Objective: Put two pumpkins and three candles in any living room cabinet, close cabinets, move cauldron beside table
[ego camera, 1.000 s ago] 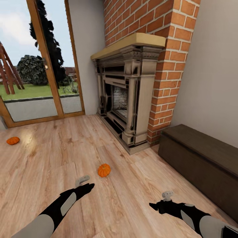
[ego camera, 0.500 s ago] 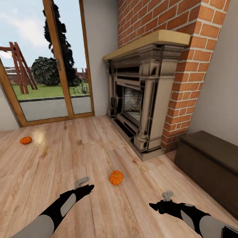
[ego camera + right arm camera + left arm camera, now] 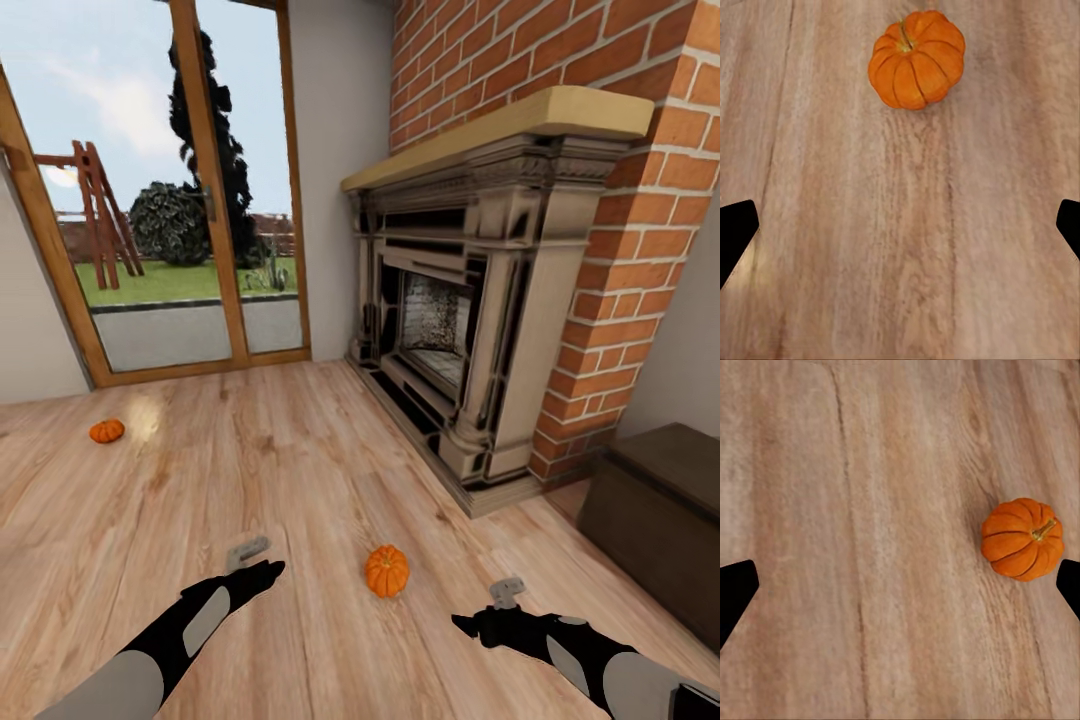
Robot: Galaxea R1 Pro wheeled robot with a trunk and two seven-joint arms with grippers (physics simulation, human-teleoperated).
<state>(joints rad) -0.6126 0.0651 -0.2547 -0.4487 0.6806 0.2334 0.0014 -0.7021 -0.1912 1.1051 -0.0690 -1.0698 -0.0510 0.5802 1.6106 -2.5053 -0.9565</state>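
In the head view, your whole picture has slid since a second ago, so it is the camera that turned, not the things. The big grey stone fireplace [image 3: 470, 330] with the red brick chimney now sits further to the right. The near small bright-orange ribbed pumpkin [image 3: 387, 570] lies on the light wooden plank floor [image 3: 200, 480] in front of the fireplace, between your two arms now, where before it sat further up the picture. The far orange pumpkin [image 3: 106, 431] lies well away from the fireplace, near the wood-framed glass door [image 3: 180, 200]. The long dark-brown wooden cabinet [image 3: 660, 520] stands just past the fireplace's brick side, with less of it showing than before. Your left gripper [image 3: 250, 553] and right gripper [image 3: 506, 592] hang low over the floor, both holding nothing.

In the left wrist view, the near pumpkin [image 3: 1021, 538] sits beside one dark fingertip [image 3: 1069, 585], not between the two — the fingers are spread wide.

In the right wrist view, the same pumpkin [image 3: 916, 59] lies ahead of the claw, past the fingertips [image 3: 735, 229], which are spread wide too.

So you are lined up well — I think you can reach down for this pumpkin next.
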